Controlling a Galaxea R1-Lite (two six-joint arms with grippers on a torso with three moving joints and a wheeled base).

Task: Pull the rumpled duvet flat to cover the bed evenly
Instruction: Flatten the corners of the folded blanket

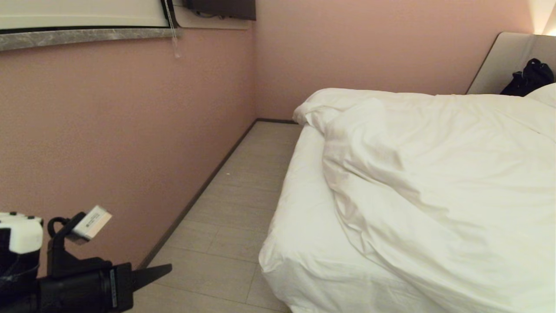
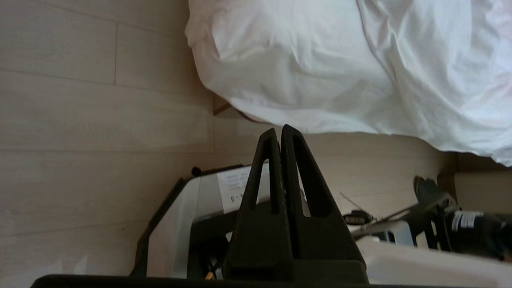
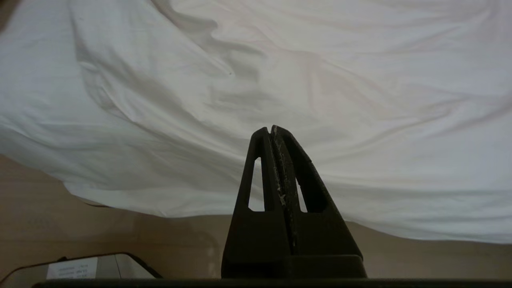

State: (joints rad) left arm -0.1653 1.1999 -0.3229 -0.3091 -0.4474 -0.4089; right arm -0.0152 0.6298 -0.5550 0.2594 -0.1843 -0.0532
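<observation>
The bed fills the right of the head view, with its white sheet bare along the left edge. The white duvet lies rumpled over the rest, its far corner folded back. My left gripper is low at the bottom left, shut and empty, apart from the bed. In the left wrist view the left gripper hangs over the floor just short of the bed corner, with the duvet beyond. My right gripper is shut and empty, close before the duvet draped over the bed's edge.
A pink wall runs along the left, with a strip of pale wood floor between it and the bed. The headboard, a black bag and a pillow are at the far right. My own base is below the left gripper.
</observation>
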